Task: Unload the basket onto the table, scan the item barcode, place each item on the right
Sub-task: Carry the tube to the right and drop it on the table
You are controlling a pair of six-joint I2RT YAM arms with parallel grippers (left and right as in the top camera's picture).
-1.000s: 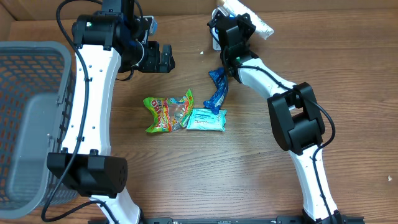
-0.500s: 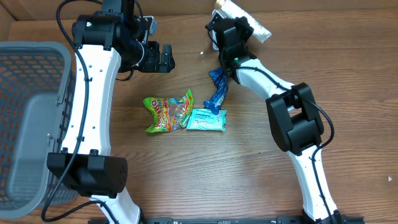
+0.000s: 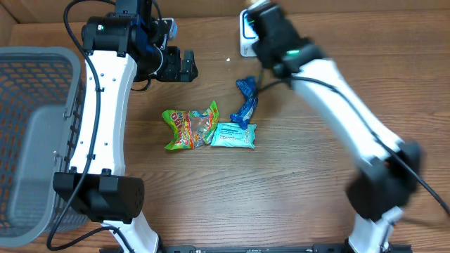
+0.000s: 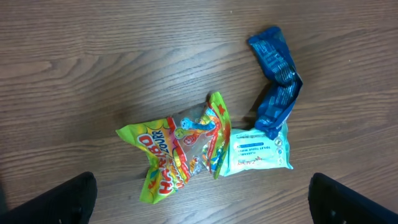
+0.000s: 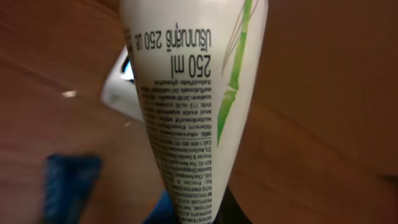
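My right gripper (image 3: 263, 20) is shut on a white tube (image 5: 196, 93) printed with small text, "250 ml" and a green bamboo stalk. In the right wrist view the tube fills the middle, pinched at its narrow end by the gripper (image 5: 200, 214). It hangs above a white scanner (image 3: 245, 32) with a blue light at the table's back; the scanner (image 5: 119, 82) shows behind the tube. From overhead the tube is mostly hidden under the blurred arm. My left gripper (image 3: 184, 65) hangs open and empty over the table; its dark fingertips (image 4: 78, 198) frame the packets below.
A green candy bag (image 3: 190, 126), a teal wipes packet (image 3: 234, 135) and a blue wrapper (image 3: 247, 102) lie together mid-table. A grey mesh basket (image 3: 31, 77) stands at the left edge. A cardboard wall runs along the back.
The right arm has swung fast, its elbow sweeping out to the right, and it is blurred. The tube end that stuck out to the upper right no longer shows. The left arm has not moved.
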